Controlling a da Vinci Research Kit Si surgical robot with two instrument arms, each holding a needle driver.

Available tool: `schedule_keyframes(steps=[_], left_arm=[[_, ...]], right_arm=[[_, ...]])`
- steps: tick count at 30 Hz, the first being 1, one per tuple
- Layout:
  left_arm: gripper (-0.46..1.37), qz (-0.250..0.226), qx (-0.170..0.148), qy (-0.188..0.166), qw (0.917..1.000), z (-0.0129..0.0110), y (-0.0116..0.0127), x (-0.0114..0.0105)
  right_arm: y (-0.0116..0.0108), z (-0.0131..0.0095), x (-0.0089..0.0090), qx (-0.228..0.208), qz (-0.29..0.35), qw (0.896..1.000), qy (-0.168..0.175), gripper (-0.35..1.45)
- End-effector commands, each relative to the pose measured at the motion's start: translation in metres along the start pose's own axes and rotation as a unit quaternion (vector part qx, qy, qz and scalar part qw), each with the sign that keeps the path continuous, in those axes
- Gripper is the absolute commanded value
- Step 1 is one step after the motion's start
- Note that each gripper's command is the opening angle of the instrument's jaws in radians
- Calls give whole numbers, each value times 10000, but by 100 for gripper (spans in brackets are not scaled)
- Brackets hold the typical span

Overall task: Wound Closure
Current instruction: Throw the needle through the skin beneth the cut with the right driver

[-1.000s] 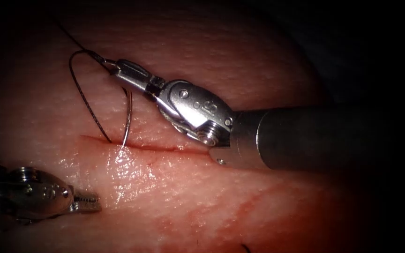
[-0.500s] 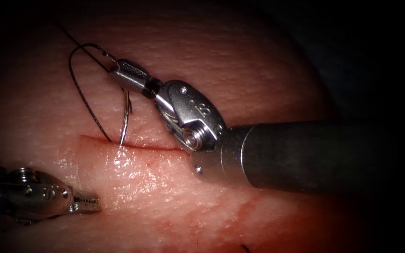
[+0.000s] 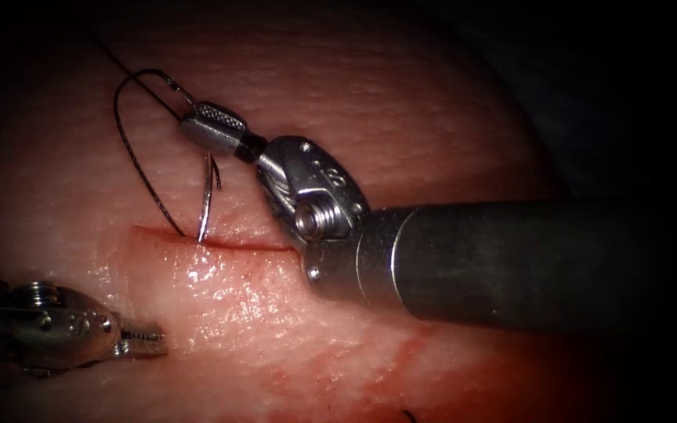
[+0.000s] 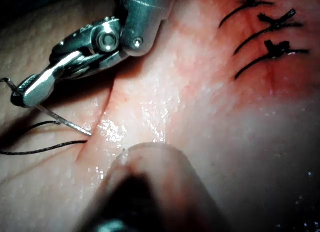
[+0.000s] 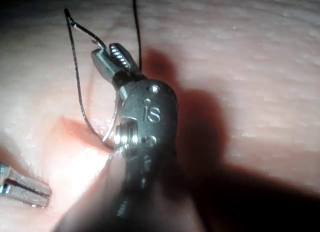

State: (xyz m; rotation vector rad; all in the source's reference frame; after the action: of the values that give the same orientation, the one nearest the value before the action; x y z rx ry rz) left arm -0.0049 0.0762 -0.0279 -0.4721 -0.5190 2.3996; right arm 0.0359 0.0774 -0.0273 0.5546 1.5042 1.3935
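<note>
Needle (image 3: 208,205) is standing with its tip at the cut (image 3: 233,244) in the tissue (image 3: 401,102), the right tool (image 3: 211,125) clamping its rear end, thread (image 3: 136,168) looping alongside; the left tool (image 3: 144,338) is waiting closed, empty, in front of the cut's left end.

Endoscope: looking down from above and in front at the cut (image 3: 221,244). Left wrist: looking very close along its shaft. Right wrist: likewise. All sharing the needle (image 3: 207,200) at the cut.
</note>
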Motion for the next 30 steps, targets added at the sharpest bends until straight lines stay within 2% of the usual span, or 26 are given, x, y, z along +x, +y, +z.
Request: schedule_keyframes(steps=[1, 3, 6, 13, 15, 18, 23, 28, 30], left_arm=[[-9, 1, -9, -1, 10000, 0, 0, 0], [-9, 2, -10, -1, 10000, 0, 0, 0], [-9, 5, -12, -1, 10000, -1, -1, -1], [-9, 5, -13, -2, 10000, -1, -1, -1], [-9, 6, -14, -2, 10000, -1, -1, -1], [-9, 6, -14, -2, 10000, -1, -1, -1], [-9, 5, -14, -2, 10000, -1, -1, -1], [-9, 6, -14, -2, 10000, -1, -1, -1], [-9, 6, -14, -2, 10000, -1, -1, -1]], right_arm=[[-1, 2, 2, -10, 257, 9997, -29, -35], [-3, 1, 1, -13, 730, 9973, -86, -35], [-6, 2, -1, -9, 938, 9955, -153, -35], [-13, 1, -6, -89, 1730, 9843, -347, -35], [-14, 1, -7, -77, 1761, 9837, -363, -35], [-18, 3, -10, -24, 2144, 9757, -446, -35], [-22, 5, -14, -27, 2288, 9721, -522, -35], [-25, 7, -22, -84, 2641, 9626, -602, -35], [-26, 8, -28, -150, 2963, 9528, -645, -35]])
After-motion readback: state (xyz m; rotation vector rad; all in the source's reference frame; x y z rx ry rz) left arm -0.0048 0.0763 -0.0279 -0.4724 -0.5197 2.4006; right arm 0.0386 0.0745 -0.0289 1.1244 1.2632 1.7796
